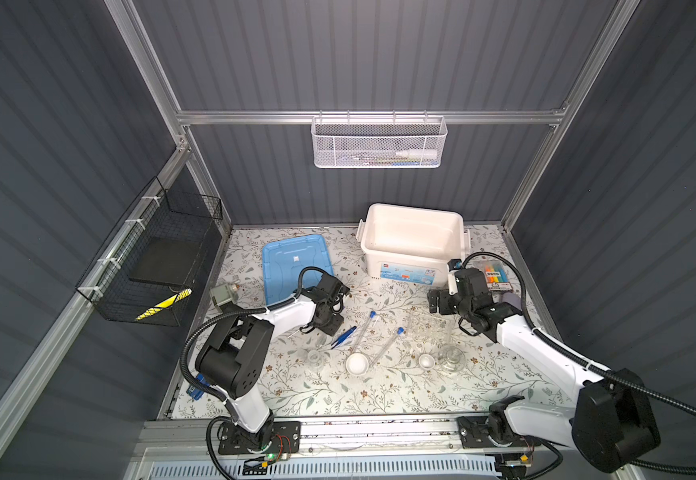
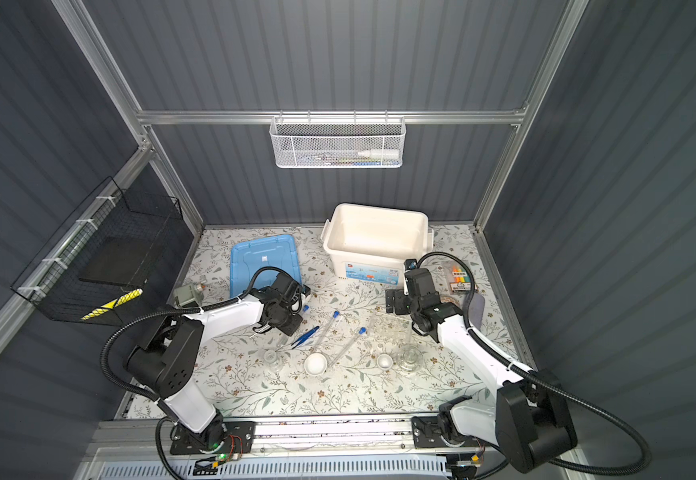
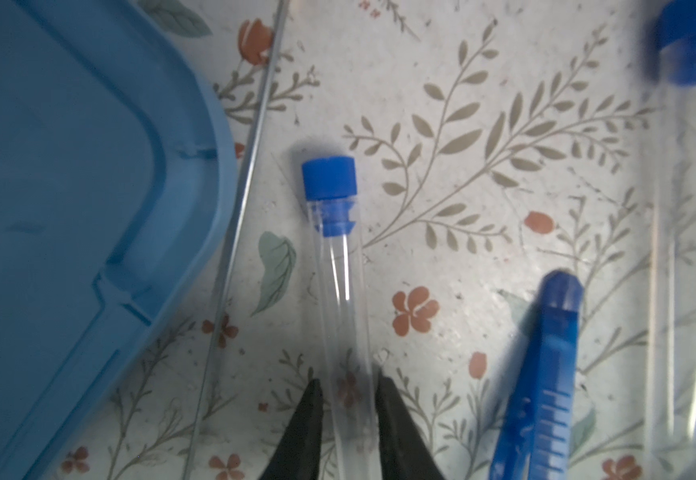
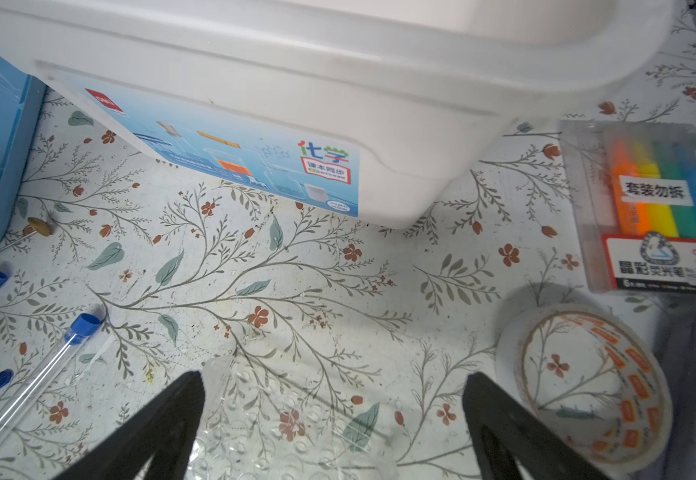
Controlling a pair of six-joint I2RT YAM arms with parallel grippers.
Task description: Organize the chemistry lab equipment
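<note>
The left gripper [image 3: 348, 386] straddles the clear shaft of a test tube [image 3: 340, 282] lying flat on the floral mat [image 3: 462, 208], well away from its blue cap. Its jaws sit close against both walls, but whether they actually pinch it cannot be told. The thin rod [image 3: 246, 174] lies just beside that tube, with the blue lid [image 3: 68, 187] beyond it. On the tube's other side are the blue tweezers [image 3: 546, 374] and a second test tube [image 3: 687, 249]. The right gripper [image 4: 334, 382] hangs with jaws spread wide over the clear rack [image 4: 271, 419], holding nothing, the white bin [image 4: 338, 62] ahead and a tape roll [image 4: 583, 386] close by one finger
</note>
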